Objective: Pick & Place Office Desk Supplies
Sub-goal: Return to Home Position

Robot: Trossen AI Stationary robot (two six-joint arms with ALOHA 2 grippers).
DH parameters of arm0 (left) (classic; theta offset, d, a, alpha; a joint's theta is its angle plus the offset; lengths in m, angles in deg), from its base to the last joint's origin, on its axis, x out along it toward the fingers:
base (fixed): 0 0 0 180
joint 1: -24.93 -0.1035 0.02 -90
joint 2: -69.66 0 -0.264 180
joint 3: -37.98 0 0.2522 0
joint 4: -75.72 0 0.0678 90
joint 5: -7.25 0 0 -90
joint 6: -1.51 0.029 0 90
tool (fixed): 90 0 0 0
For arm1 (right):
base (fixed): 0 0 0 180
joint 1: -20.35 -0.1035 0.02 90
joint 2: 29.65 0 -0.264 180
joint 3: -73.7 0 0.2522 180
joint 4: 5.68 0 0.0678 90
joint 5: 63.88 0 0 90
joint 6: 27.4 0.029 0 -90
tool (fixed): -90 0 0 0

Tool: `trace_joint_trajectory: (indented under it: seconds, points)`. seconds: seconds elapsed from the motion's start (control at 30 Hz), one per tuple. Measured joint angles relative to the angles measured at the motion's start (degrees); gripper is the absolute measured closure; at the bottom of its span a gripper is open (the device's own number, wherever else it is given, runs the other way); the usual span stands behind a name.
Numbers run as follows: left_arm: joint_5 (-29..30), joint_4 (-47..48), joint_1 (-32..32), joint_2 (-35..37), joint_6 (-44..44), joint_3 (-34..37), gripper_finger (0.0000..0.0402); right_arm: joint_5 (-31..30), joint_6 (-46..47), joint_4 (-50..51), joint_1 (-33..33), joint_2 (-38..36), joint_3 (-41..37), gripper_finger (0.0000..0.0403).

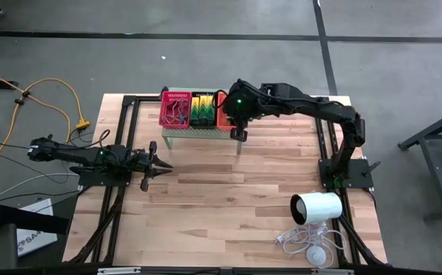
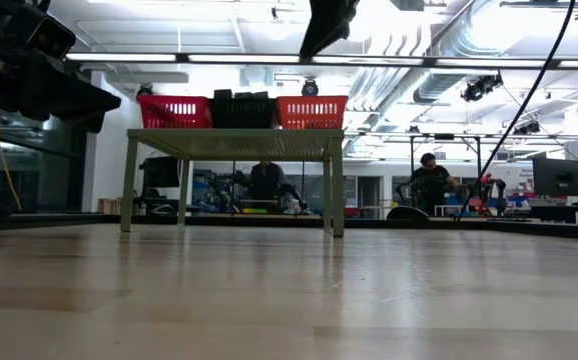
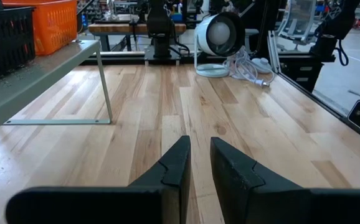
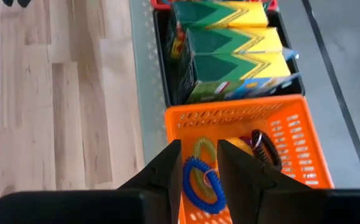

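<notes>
- No loose supplies show on the desk (image 1: 229, 198); I judge the task nearly finished.
- On the green stand (image 1: 198, 131), upper middle, the red tray (image 1: 175, 108), black tray (image 1: 203, 109) and orange tray (image 4: 248, 124) stand side by side.
- The black tray holds yellow-and-green boxes (image 4: 230, 50); the orange tray holds rings (image 4: 202, 180).
- The right gripper (image 4: 198, 146), slightly apart and empty, hovers over the orange tray.
- The left gripper (image 3: 200, 142), also slightly apart and empty, is at middle left.

Bright ceiling strips (image 2: 219, 58) glare overhead in my low view. My table (image 2: 269, 300) gleams softly; shadows are faint.
</notes>
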Motion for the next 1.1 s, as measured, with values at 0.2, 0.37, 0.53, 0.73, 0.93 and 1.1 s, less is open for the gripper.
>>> trace_joint_trajectory:
  seconds: [0.2, 0.37, 0.53, 0.73, 0.93, 1.1]
  points:
    - [0.01, -0.01, 0.01, 0.01, 0.0, 0.0, 0.0345, 0.15, 2.03, 1.23, 0.0, 0.0, 0.0, 0.0313]
    - [-0.02, 0.0, 0.01, 0.01, 0.0, 0.0, 0.0345, 1.91, 2.77, 1.26, 0.02, 0.0, 0.0, 0.0313]
    - [-0.01, 0.0, 0.01, 0.02, 0.0, 0.0, 0.0345, 3.54, 3.08, 1.3, -0.07, 0.0, 0.0, 0.0313]
    - [-0.02, 0.0, 0.02, 0.02, 0.0, 0.0, 0.0345, 3.14, 4.11, 1.57, -0.5, 0.0, 0.0, 0.0313]
    - [0.01, -0.01, 0.0, 0.01, 0.0, 0.0, 0.0345, 2.99, 5.65, 3.24, -1.51, 0.0, 0.0, 0.0313]
    - [0.01, 0.0, 0.02, 0.0, 0.0, 0.0, 0.0345, 2.94, 6.99, 1.53, -2.16, -1.74, -3.86, 0.0313]
